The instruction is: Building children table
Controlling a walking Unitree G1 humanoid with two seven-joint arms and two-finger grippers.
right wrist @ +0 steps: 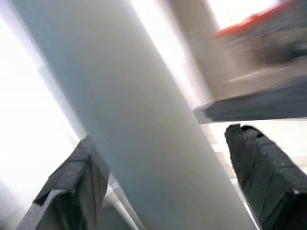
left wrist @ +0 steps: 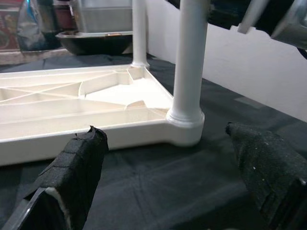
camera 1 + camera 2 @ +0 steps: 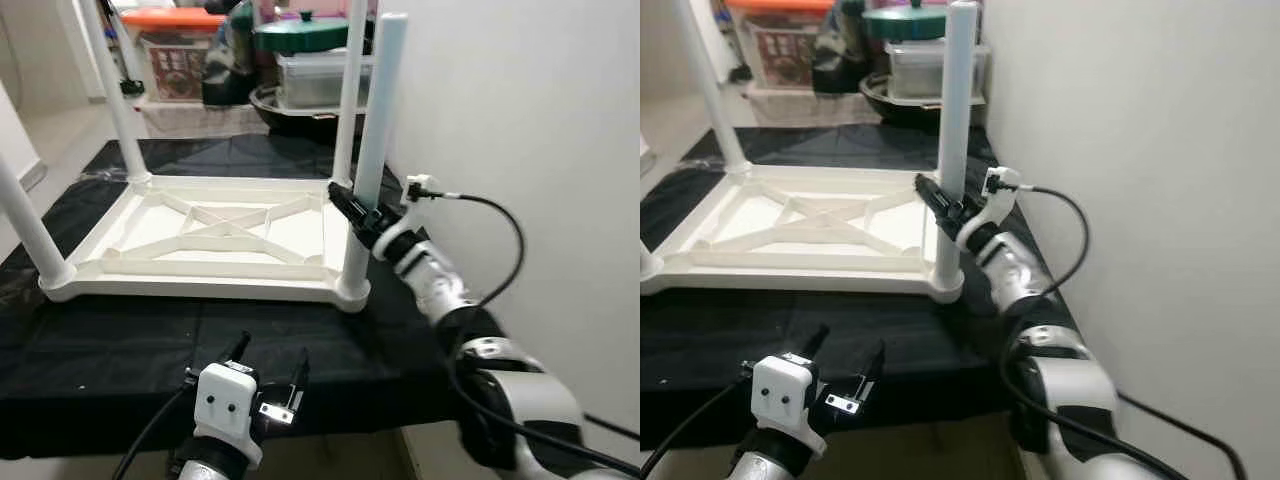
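Left eye view, bottom centre: the left gripper (image 3: 270, 372) hovers spread wide and empty above the black cloth (image 3: 120, 340). Mid-frame right, the right gripper (image 3: 350, 213) straddles the near-right leg (image 3: 372, 160), fingers parted around it. Upturned white table top (image 3: 200, 235) lies beyond, centre-left.

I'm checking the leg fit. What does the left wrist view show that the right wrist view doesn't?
Left wrist view: the near right leg seated in its corner socket of the upturned tabletop on the black cloth, framed by the open left hand.

Right wrist view: that leg's shaft up close between the right hand's fingers, apparently not yet shut.

Both: the same leg.
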